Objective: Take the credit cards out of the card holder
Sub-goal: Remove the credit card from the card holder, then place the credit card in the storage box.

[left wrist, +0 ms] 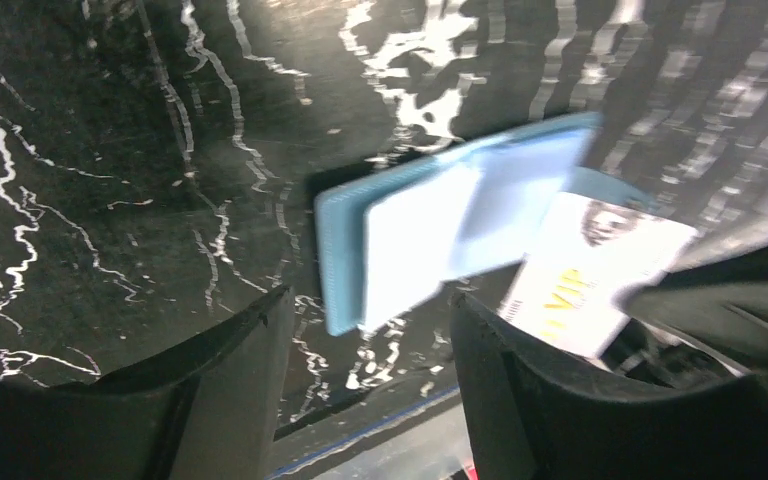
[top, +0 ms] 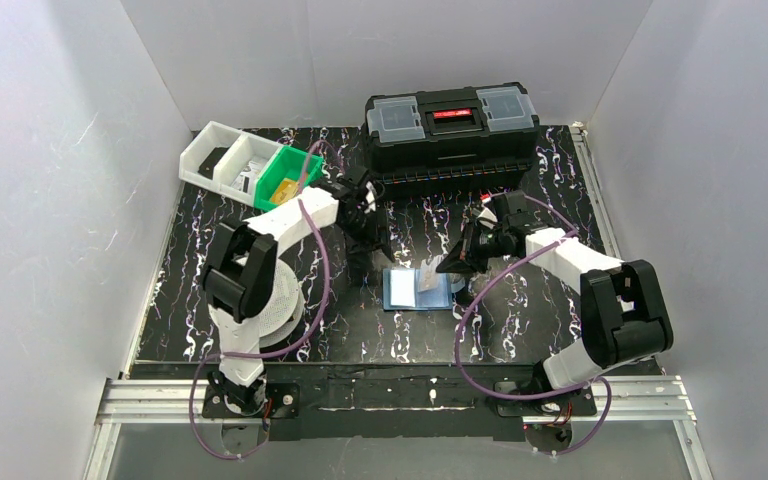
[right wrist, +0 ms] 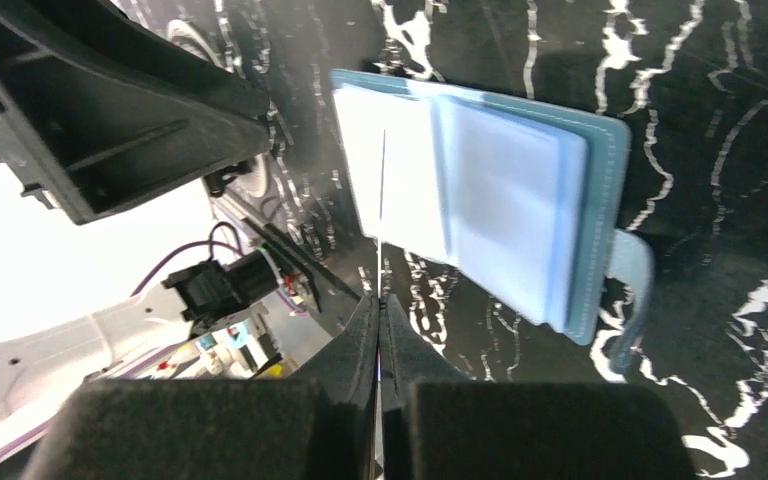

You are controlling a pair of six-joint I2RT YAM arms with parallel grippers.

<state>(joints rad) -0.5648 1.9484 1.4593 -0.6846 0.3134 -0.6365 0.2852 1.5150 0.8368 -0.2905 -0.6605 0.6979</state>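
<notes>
The blue card holder (top: 405, 290) lies open on the black marbled table, pale blue inside (right wrist: 500, 190), and also shows in the left wrist view (left wrist: 430, 220). My right gripper (top: 457, 265) is shut on a white credit card (top: 430, 277) at the holder's right side. That card carries yellow "VIP" lettering (left wrist: 600, 270). In the right wrist view it is only a thin edge (right wrist: 380, 200) running out from the closed tips (right wrist: 378, 298). My left gripper (top: 378, 245) hovers just behind the holder, open (left wrist: 370, 300), with nothing between its fingers.
A large black toolbox (top: 450, 125) stands at the back. A green bin (top: 285, 180) and white bins (top: 222, 158) sit at the back left. A white round object (top: 280, 300) lies under the left arm. White walls enclose the table.
</notes>
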